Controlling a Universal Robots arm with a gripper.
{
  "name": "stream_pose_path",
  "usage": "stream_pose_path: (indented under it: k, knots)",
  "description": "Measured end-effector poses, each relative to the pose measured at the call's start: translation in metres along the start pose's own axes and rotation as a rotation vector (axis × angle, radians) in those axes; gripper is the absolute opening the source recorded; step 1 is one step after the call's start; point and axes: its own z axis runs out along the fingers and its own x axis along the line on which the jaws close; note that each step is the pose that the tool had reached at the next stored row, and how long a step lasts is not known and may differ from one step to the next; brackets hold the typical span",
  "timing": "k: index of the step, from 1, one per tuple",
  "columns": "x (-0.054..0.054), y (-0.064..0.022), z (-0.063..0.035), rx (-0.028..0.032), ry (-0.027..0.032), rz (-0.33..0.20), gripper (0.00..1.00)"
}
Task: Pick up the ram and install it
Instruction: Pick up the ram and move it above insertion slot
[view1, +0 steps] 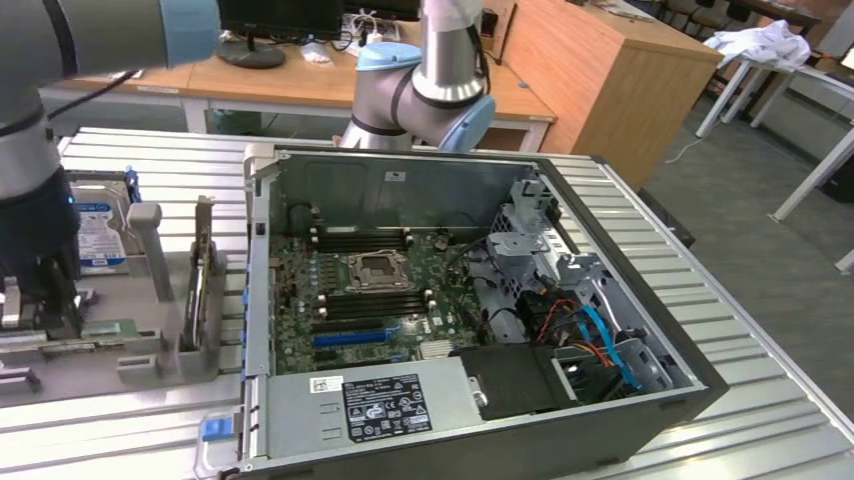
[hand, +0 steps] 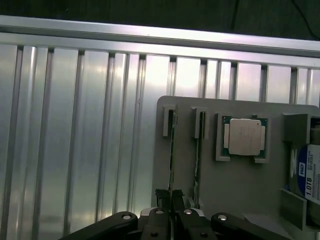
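Tightly between the jaws, the ram (hand: 171, 150), upright in its holder (hand: 240, 190)

The exterior view looks obliquely down, from middle distance, on the open black computer case (view1: 347, 190), with the grey plastic parts holder (view1: 144, 362) at nine o'clock. The wrist view faces straight down, close, onto that holder (hand: 240, 185).

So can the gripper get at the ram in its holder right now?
Probably yes: the gripper already has its jaws around the ram, which stands on edge in the grey holder with nothing covering it.
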Motion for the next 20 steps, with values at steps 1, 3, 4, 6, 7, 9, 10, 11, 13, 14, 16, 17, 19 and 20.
stream_pose_path:
  k: [1, 3, 4, 6, 7, 9, 10, 11, 13, 14, 16, 17, 19, 20]
  knots:
    - [0.0, 0.0001, -0.0045, 0.0, 0.0, 0.0, 0.13]
    - [0.0, 0.0004, -0.0135, 0.0, 0.0, 0.0, 0.13]
    - [0.0, 0.0006, -0.018, 0.0, -0.0001, 0.0, 0.13]
    - [0.0, 0.0008, -0.0272, 0.0, -0.0001, 0.0, 0.13]
    - [0.0, 0.001, -0.0317, -0.0001, 0.0, 0.0, 0.13]
    - [0.0, 0.0013, -0.0409, 0.0, 0.0, 0.0, 0.13]
    - [0.0, 0.0014, -0.0452, 0.0001, 0.0, 0.0, 0.13]
    - [0.0, 0.0015, -0.0499, 0.0, 0.0001, 0.0, 0.13]
    - [0.0, 0.0018, -0.0591, 0.0, 0.0, 0.0, 0.13]
    - [0.0, 0.002, -0.0636, 0.0, 0.0, 0.0, 0.13]
    - [0.0, 0.0023, -0.0726, -0.0001, 0.0, 0.0, 0.13]
    - [0.0, 0.0024, -0.0771, 0.0, 0.0, 0.0, 0.13]
    - [0.0, 0.0026, -0.0853, 0.0, 0.0, 0.0, 0.13]
    - [0.0, 0.0028, -0.0896, -0.0001, 0.0, 0.0, 0.13]
